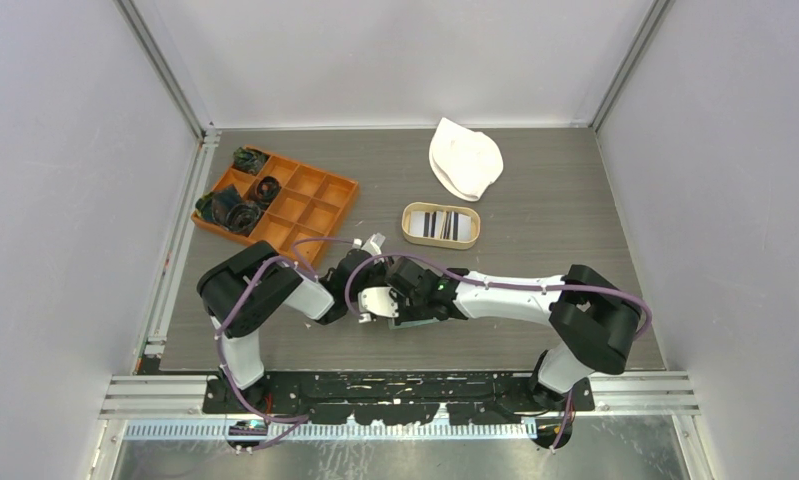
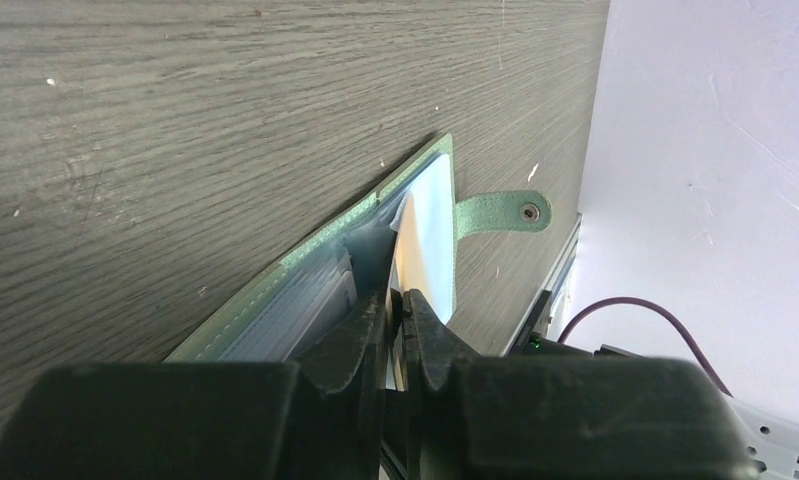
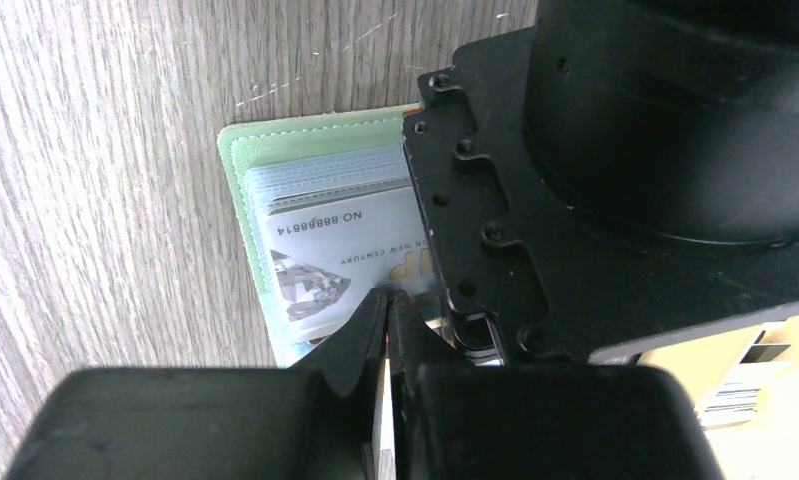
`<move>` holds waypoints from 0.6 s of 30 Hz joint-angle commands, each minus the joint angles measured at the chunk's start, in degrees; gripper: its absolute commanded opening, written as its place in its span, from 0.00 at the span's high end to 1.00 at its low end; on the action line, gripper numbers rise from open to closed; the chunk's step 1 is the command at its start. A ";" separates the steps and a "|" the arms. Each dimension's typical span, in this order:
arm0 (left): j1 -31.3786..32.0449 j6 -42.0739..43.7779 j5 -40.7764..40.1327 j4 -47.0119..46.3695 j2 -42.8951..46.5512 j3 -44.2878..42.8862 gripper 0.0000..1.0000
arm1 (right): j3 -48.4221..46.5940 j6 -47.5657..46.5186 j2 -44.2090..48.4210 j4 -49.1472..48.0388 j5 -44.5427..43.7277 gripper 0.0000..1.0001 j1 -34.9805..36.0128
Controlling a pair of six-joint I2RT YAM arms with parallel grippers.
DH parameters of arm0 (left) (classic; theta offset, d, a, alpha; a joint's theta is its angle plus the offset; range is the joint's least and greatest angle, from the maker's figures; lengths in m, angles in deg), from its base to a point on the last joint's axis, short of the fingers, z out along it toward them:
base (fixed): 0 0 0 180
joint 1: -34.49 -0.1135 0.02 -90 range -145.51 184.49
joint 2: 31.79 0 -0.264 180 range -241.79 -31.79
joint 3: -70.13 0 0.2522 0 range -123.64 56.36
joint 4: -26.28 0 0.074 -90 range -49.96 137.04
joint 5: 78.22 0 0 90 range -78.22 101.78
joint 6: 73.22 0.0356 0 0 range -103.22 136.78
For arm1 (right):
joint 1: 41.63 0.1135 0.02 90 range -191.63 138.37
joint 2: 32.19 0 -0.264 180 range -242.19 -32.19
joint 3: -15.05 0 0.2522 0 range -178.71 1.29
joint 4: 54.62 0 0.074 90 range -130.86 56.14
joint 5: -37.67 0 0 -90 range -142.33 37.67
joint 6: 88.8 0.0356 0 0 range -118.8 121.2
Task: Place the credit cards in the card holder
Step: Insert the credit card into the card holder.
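Observation:
The sage-green card holder lies open on the table near the front edge, snap tab sticking out. It sits under both grippers in the top view. My left gripper is slightly open around a thin pale leaf of the holder, which stands upright. A printed white credit card lies flat on the stacked blue-grey pockets. My right gripper is shut on another thin pale card seen edge-on, its tip at the holder. More credit cards rest in the tan tray.
The oval tan tray stands behind the grippers. A white cloth lies at the back. An orange compartment box with dark cord bundles sits at the back left. The left gripper's black body crowds the right wrist view.

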 commanded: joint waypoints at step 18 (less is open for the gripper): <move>-0.50 2.65 1.83 5.85 0.42 1.09 0.83 | -0.30 -1.70 0.11 0.09 -4.32 0.91 -2.98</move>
